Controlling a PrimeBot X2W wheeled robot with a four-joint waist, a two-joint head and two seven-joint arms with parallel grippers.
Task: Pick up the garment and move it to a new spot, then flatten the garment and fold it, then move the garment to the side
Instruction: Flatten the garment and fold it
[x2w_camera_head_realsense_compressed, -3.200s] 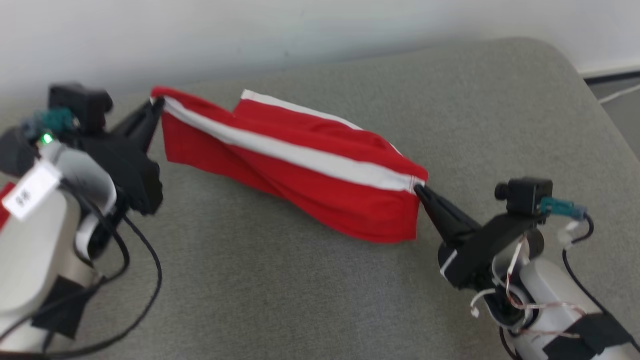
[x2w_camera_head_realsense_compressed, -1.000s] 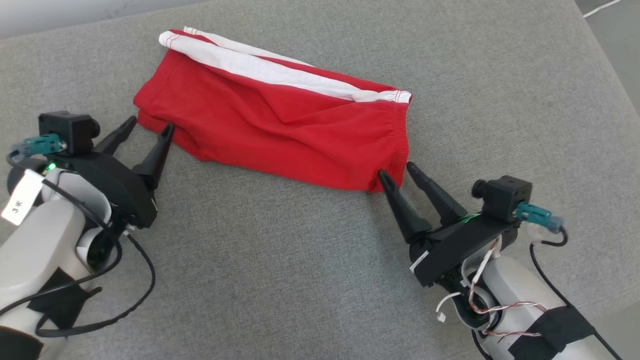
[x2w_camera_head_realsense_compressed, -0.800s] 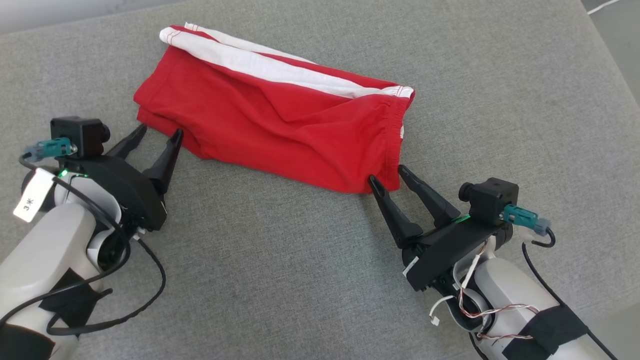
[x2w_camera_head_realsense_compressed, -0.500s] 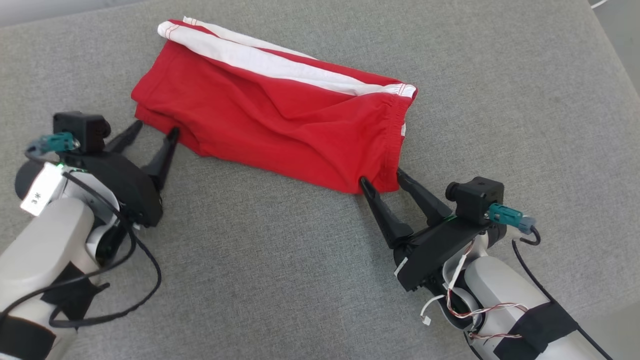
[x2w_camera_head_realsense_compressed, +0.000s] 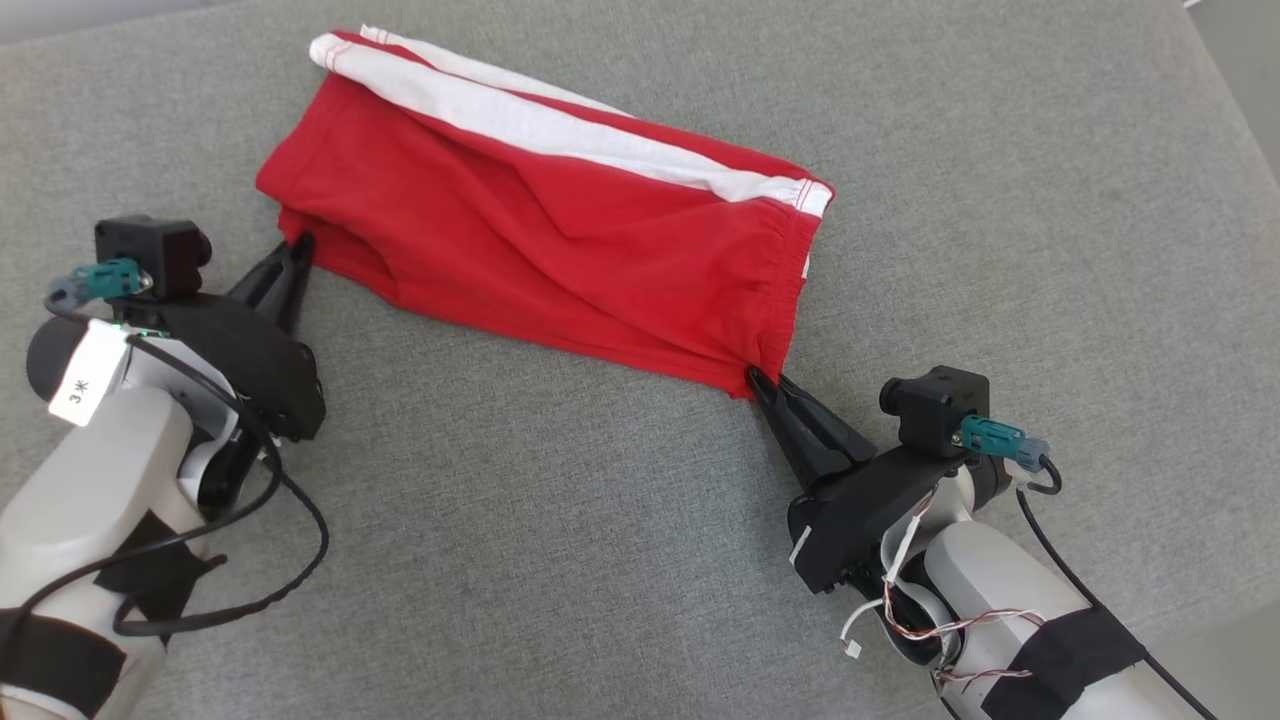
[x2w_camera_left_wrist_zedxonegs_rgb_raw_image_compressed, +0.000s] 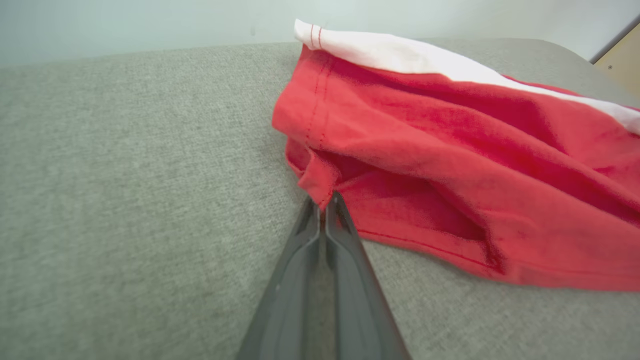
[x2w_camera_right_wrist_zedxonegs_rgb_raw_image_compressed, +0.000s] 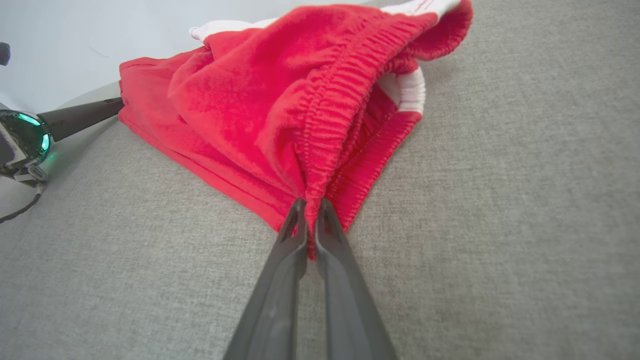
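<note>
The cushion (x2w_camera_head_realsense_compressed: 600, 560) is viewed steeply from above by the head camera, at middle distance, with the garment (x2w_camera_head_realsense_compressed: 560, 250) toward 12 o'clock, the left gripper (x2w_camera_head_realsense_compressed: 298, 248) at 9 o'clock and the right gripper (x2w_camera_head_realsense_compressed: 757, 378) at 4 o'clock. The wrist cameras are held low and very near the garment, each aimed along its own gripper, the left at the hem end, the right at the waistband end. Garment and cushion are shared by all three views, and the left gripper is caught at 9 o'clock in the right wrist view.
</note>
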